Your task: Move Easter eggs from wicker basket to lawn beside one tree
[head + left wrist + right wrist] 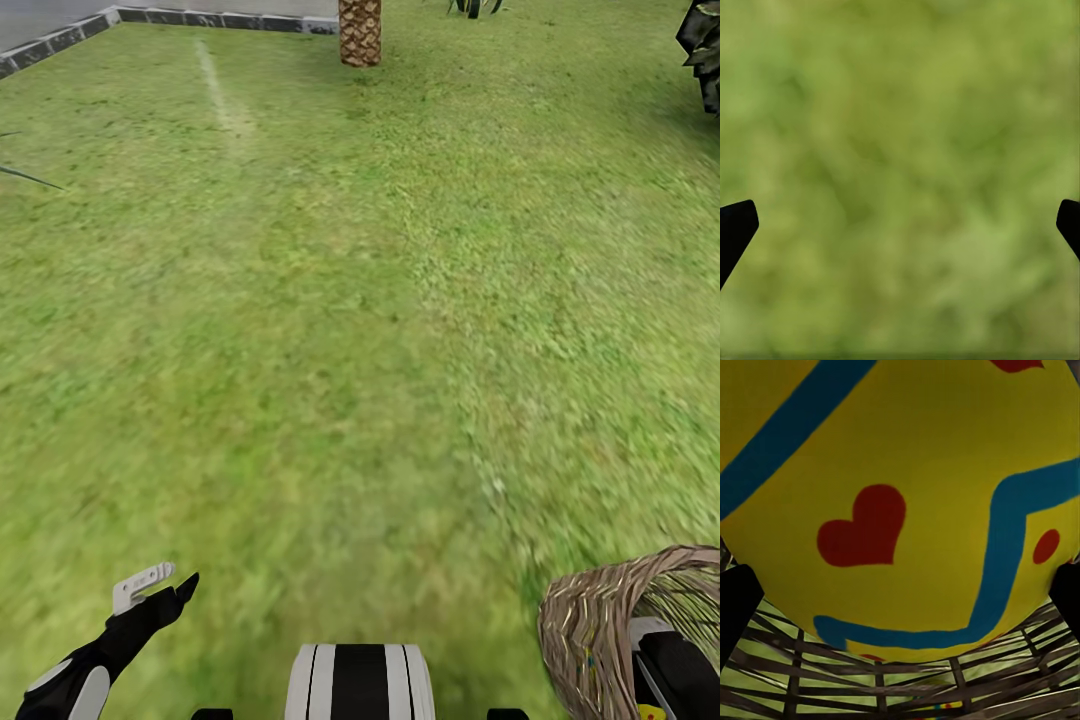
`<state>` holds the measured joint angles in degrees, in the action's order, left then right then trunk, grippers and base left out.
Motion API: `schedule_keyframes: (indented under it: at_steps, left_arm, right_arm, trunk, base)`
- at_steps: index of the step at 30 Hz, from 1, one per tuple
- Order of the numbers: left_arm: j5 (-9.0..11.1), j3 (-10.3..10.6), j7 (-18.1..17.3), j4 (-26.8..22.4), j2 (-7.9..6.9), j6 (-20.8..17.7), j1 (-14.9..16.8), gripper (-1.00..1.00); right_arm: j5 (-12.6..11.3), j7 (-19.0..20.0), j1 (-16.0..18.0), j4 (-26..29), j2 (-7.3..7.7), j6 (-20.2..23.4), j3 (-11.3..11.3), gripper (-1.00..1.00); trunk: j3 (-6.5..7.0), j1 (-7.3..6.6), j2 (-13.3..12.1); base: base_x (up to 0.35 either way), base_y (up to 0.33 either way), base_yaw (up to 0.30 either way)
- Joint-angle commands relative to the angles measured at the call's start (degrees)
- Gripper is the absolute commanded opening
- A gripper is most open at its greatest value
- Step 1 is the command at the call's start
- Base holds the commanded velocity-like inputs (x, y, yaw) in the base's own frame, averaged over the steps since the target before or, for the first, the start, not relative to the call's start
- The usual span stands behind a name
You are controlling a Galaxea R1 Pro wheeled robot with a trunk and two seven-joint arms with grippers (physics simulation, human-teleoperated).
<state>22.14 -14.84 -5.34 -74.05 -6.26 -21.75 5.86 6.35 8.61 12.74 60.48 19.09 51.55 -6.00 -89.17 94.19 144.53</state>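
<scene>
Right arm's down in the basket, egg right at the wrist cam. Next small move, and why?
Probably close the right gripper on the egg: it sits close between the two dark fingers, inside the wicker basket, and whether they already touch it is unclear. Then lift straight up.

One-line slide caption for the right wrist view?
Right pincer inside the wicker basket, yellow Easter egg close between its fingertips.

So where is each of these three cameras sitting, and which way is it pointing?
Head view: from the robot's head, down over the lawn; its left arm, left fingers and the wicker basket show.
Left wrist view: near the left fingers, facing blurred grass.
Right wrist view: near the right fingers, inside the basket, close against a yellow egg.
Shared: head and right wrist views both show the basket weave.
</scene>
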Motion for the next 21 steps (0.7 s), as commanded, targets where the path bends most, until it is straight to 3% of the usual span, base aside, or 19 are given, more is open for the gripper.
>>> schedule_keyframes:
  at_steps: [1,21]
  left_arm:
    - [0.36,-0.10,-0.19,-0.04,0.02,-0.40,0.03,1.00]
    - [0.49,0.07,-0.63,1.08,-0.32,-0.55,-0.06,1.00]
  right_arm:
    - [0.51,0.53,0.00,0.08,-0.02,0.22,-0.07,-1.00]
    - [-0.08,0.63,0.00,0.52,0.40,-0.59,0.11,-1.00]
  trunk:
    - [-0.03,0.00,0.01]
    - [-0.03,0.00,0.01]
  base:
    - [0.000,0.000,0.000]
    - [0.000,0.000,0.000]
